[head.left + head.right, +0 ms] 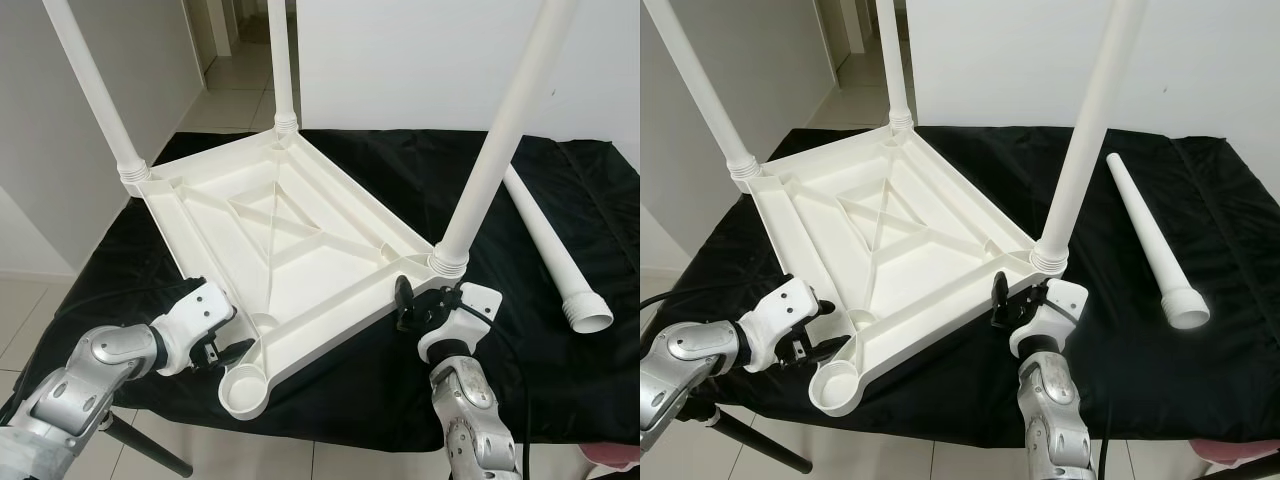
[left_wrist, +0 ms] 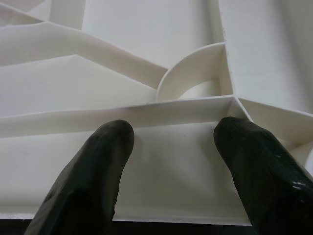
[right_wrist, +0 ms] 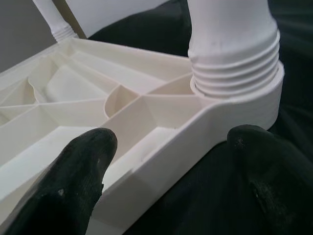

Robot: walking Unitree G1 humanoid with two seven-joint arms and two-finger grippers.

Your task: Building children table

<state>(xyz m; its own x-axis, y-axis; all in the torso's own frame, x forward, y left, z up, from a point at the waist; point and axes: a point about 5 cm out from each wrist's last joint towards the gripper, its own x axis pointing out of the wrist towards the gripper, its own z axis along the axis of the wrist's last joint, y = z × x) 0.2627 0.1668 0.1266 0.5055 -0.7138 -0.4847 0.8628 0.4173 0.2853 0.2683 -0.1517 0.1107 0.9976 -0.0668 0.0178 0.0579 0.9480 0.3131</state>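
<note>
The white plastic tabletop (image 1: 290, 240) lies upside down on a table draped in black cloth (image 1: 560, 390). Three white legs stand screwed into its corners, and the nearest one (image 1: 490, 150) rises just beyond my right gripper. The near-left corner socket (image 1: 243, 388) is empty. A loose fourth leg (image 1: 555, 255) lies on the cloth to the right. My left gripper (image 1: 228, 352) is open at the tabletop's near-left rim beside the empty socket, its fingers (image 2: 93, 166) resting against the rim. My right gripper (image 1: 422, 303) is open, straddling the near-right corner below the threaded leg base (image 3: 234, 63).
The cloth-covered table's front edge runs just under both arms, with tiled floor below. A black stand bar (image 1: 150, 448) slants under the left arm. White walls stand behind and to the left, with a doorway (image 1: 235, 60) at the far left.
</note>
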